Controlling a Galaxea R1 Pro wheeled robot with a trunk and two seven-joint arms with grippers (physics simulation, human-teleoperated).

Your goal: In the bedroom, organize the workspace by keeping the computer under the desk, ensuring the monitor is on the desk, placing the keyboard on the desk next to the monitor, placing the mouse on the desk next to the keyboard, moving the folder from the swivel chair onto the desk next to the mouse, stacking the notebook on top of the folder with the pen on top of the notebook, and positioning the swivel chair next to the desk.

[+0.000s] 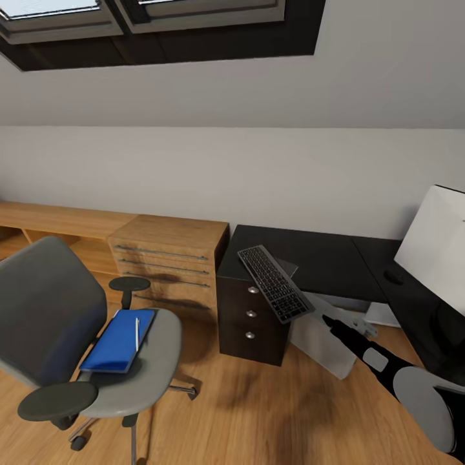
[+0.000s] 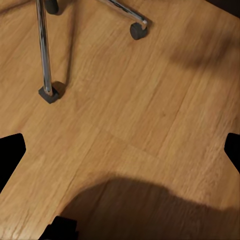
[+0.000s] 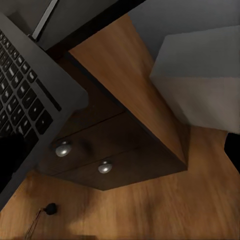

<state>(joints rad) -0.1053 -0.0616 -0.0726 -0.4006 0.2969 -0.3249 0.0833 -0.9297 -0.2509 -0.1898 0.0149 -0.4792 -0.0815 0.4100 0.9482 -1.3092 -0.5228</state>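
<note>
The keyboard (image 1: 275, 283) lies askew on the black desk (image 1: 323, 258), its near end overhanging the drawers (image 3: 105, 167). My right gripper (image 1: 330, 321) is open at that end; one finger (image 3: 11, 165) overlaps the keyboard (image 3: 30, 95). A thin grey notebook (image 1: 290, 266) lies partly under the keyboard. The mouse (image 1: 392, 276) and the monitor (image 1: 436, 245), its panel pale here, are at the desk's right. The grey computer (image 1: 323, 339) stands tilted under the desk. The blue folder (image 1: 119, 339) with the pen (image 1: 137, 332) rests on the swivel chair (image 1: 51, 310). My left gripper (image 2: 120, 155) hangs open over the floor.
A light wooden drawer unit (image 1: 171, 258) and a low shelf (image 1: 39, 226) stand along the wall left of the desk. The chair's chrome legs and casters (image 2: 138, 30) spread over the wooden floor (image 1: 258, 413). The ceiling slopes, with skylights above.
</note>
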